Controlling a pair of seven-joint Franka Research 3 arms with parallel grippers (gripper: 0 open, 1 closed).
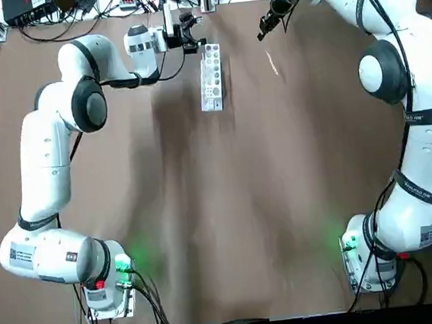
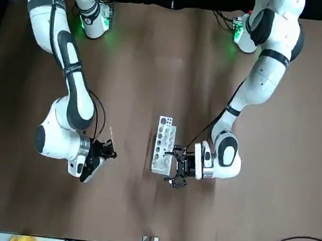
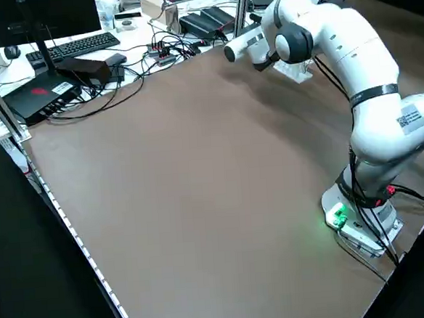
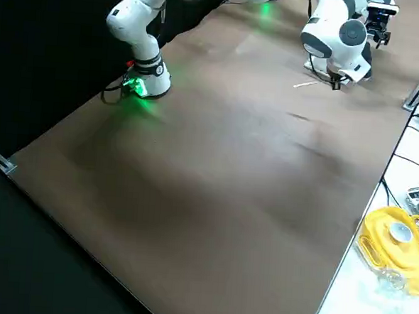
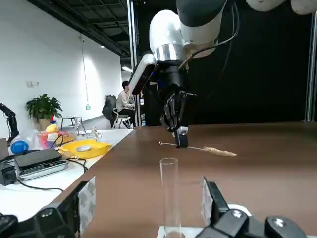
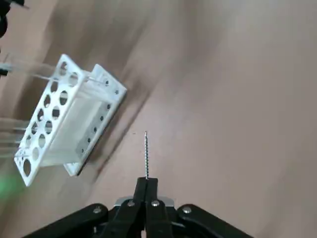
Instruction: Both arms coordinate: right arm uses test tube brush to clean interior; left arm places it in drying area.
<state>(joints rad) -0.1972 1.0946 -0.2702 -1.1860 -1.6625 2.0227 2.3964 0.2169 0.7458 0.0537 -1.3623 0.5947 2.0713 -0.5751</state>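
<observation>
The white holed rack (image 1: pixel 210 78) stands near the table's far edge. A clear test tube (image 5: pixel 169 188) stands upright at its far end, and my left gripper (image 1: pixel 191 34) is open with its fingers on either side of the tube, not touching it. The test tube brush (image 1: pixel 272 63) lies low over the table to the right of the rack, its tan bristle end (image 5: pixel 218 151) pointing towards the robot. My right gripper (image 6: pixel 146 181) is shut on the brush's thin wire stem (image 6: pixel 146 151), at the end away from the bristles. It is also seen from across the table (image 2: pixel 110 150).
Cables, a keyboard (image 3: pixel 80 46) and electronics lie on the bench beyond the far edge. A yellow object (image 4: pixel 396 243) sits on the bench beside the table. A person (image 5: pixel 126 101) sits far off. Bare brown table stretches between the rack and both arm bases.
</observation>
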